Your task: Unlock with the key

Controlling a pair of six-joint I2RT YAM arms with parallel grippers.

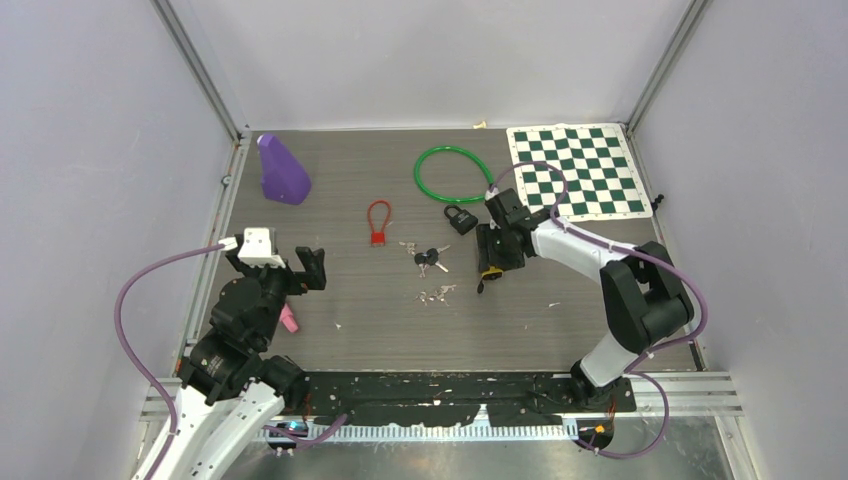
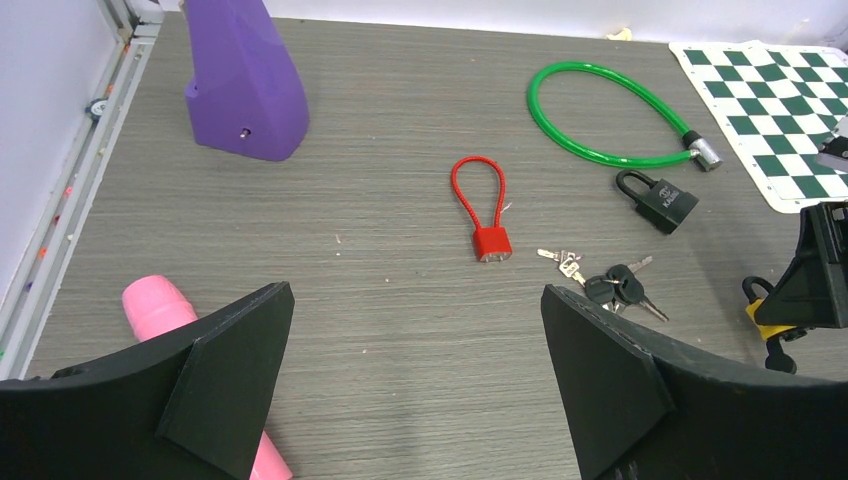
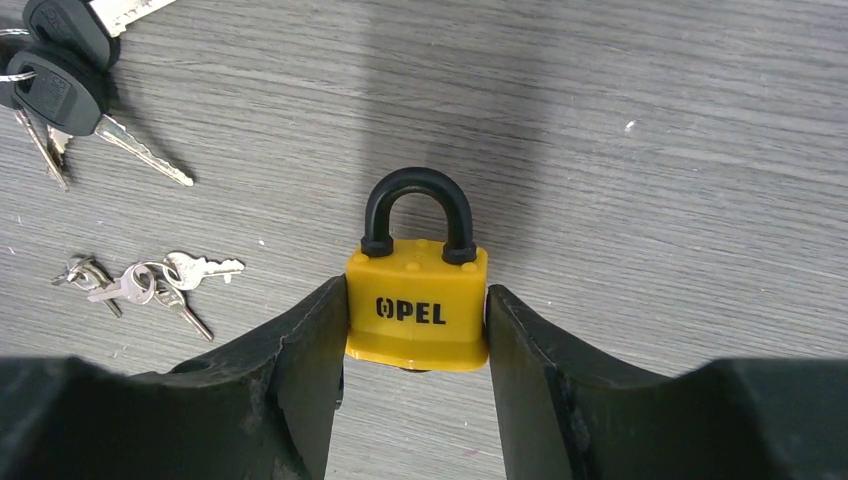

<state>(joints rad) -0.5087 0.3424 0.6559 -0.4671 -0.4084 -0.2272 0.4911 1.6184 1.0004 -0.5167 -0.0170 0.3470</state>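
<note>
A yellow padlock (image 3: 418, 310) marked OPEL, with a black shackle, sits between the fingers of my right gripper (image 3: 415, 292), which is shut on its two sides. Its shackle is closed and points away from the wrist, low over the table. It also shows in the top view (image 1: 489, 272) and the left wrist view (image 2: 765, 318). A bunch of black-headed keys (image 3: 60, 70) (image 1: 430, 257) (image 2: 615, 288) lies to its left. A ring of small silver keys (image 3: 150, 283) (image 1: 437, 294) lies nearer. My left gripper (image 2: 417, 300) (image 1: 285, 264) is open and empty at the left.
A red cable lock (image 1: 378, 225), a black padlock (image 1: 461, 219) and a green cable lock (image 1: 452, 173) lie mid-table. A purple block (image 1: 282, 172) stands back left. A pink cylinder (image 1: 288, 320) lies under my left gripper. A chessboard mat (image 1: 575, 170) lies back right.
</note>
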